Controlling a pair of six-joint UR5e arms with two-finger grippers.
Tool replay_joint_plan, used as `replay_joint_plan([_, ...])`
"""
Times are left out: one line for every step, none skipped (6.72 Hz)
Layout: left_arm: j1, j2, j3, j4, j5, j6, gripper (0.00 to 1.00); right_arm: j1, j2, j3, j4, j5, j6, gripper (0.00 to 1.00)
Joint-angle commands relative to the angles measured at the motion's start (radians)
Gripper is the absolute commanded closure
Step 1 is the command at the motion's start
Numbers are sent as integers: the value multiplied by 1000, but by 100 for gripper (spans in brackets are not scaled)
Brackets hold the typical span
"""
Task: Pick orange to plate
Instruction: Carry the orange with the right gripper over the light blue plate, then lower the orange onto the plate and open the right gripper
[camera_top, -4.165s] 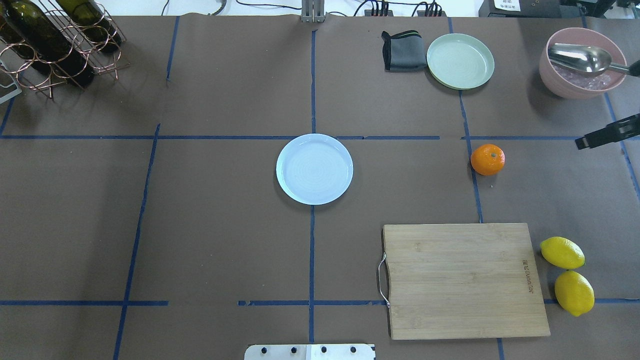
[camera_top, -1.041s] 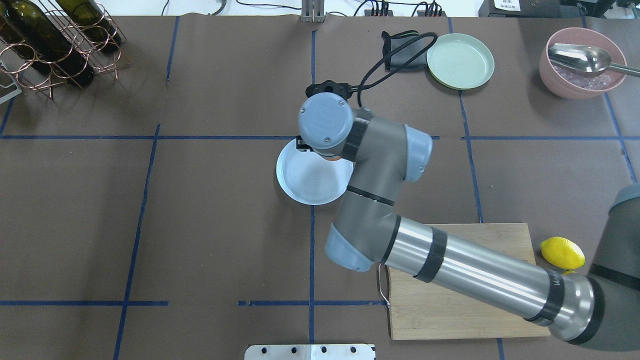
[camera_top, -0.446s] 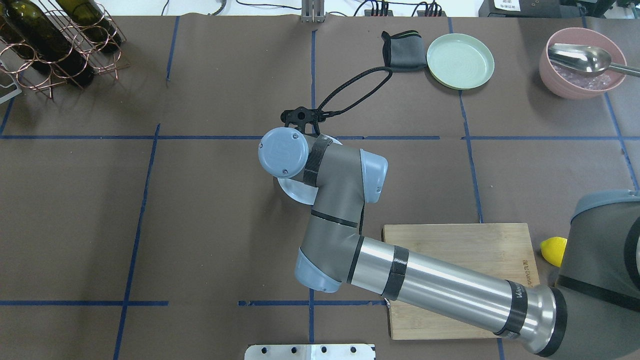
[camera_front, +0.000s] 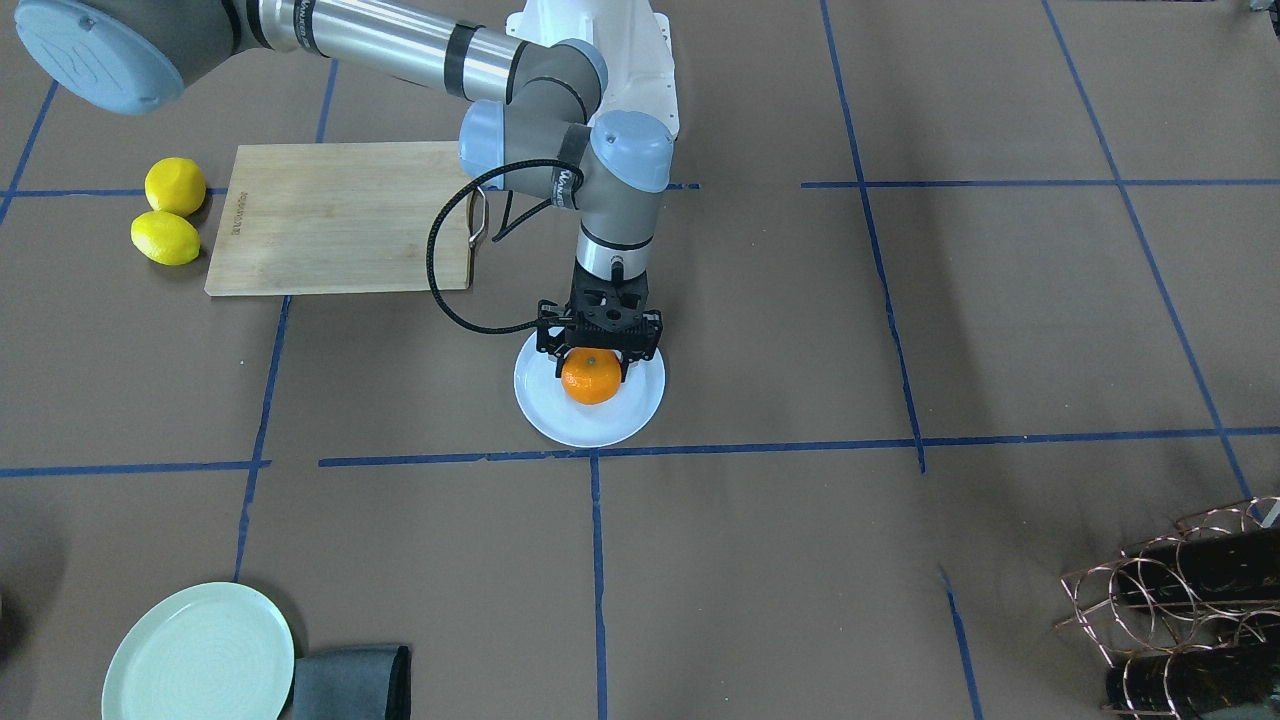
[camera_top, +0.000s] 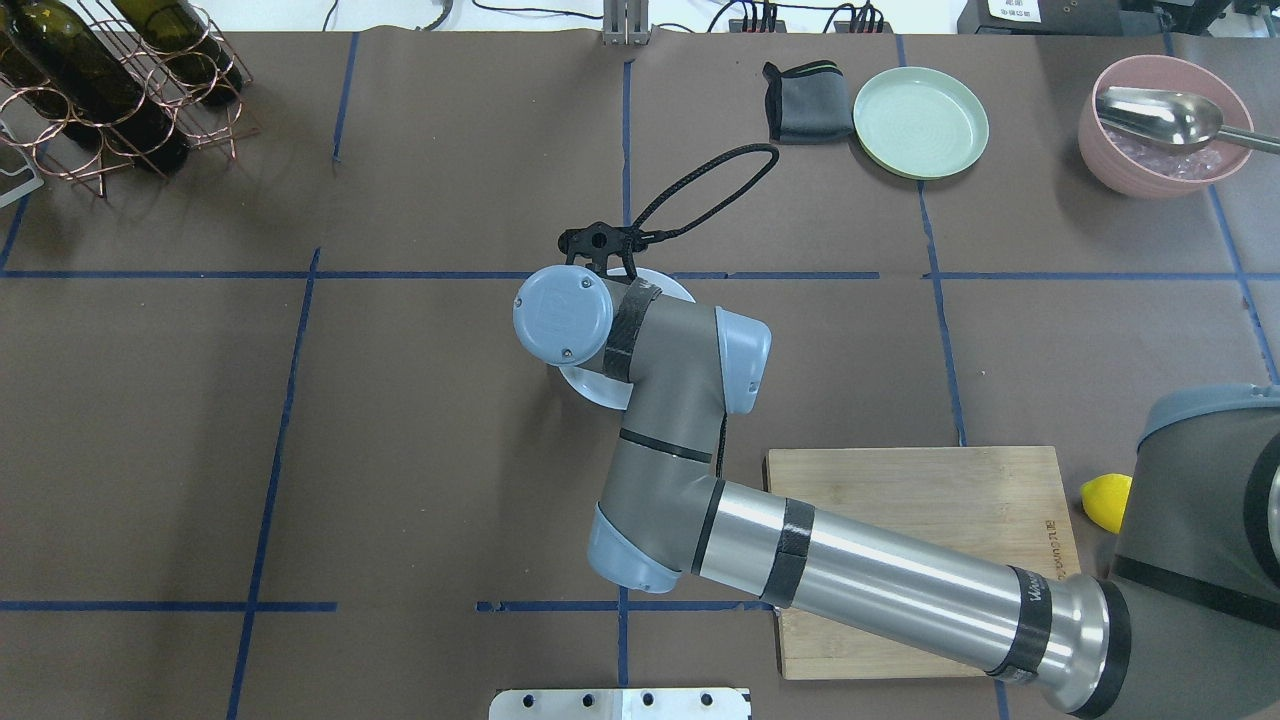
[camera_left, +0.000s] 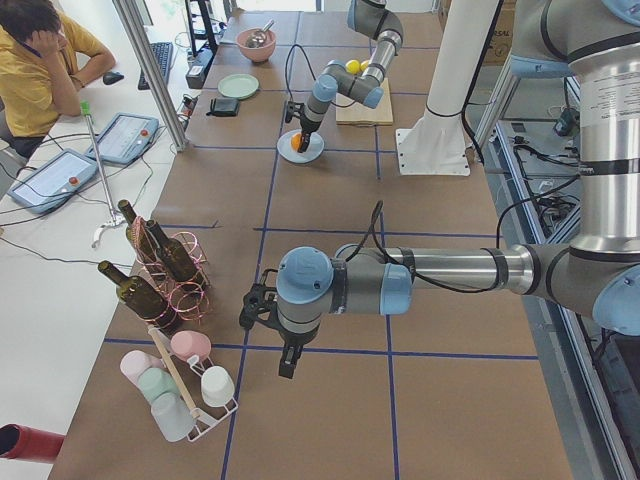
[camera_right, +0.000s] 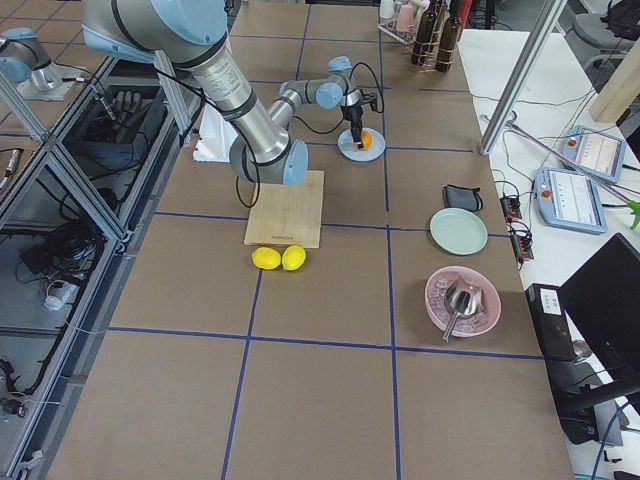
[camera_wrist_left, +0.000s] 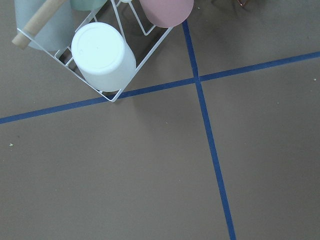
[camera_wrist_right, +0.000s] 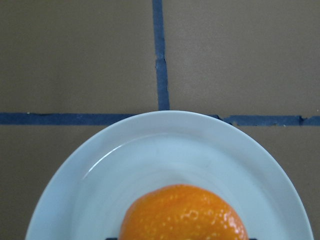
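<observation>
The bright orange sits at the middle of the pale bluish-white plate, at the table's centre. My right gripper points straight down over it, its fingers flanking the fruit and opening to let it go. In the right wrist view the orange fills the bottom edge, with the plate around it. From overhead the wrist hides the orange, and only a sliver of plate shows. My left gripper hangs over bare table near the cup rack, and it is open.
A wooden cutting board and two lemons lie on the robot's right. At the far side are a green plate, a grey cloth, a pink bowl with a spoon and a wine rack. A cup rack stands near the left wrist.
The orange has left its spot on the table right of the plate. My right arm came in over the plate with it. In the last second the wrist stayed nearly still, over the plate's middle.
</observation>
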Motion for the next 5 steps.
replay_joint_plan([0,0,0,0,0,0,0,-1,-2,18,0,0,-3,0])
replay_joint_plan([0,0,0,0,0,0,0,34,-6,70,-14,17,-25,0])
replay_joint_plan([0,0,0,0,0,0,0,109,-14,136,-75,114,-117,0])
replay_joint_plan([0,0,-1,0,0,2,0,233,-82,235,-116,261,-282,0])
replay_joint_plan([0,-2,-1,0,0,2,0,357,-191,332,-117,400,-460,0])
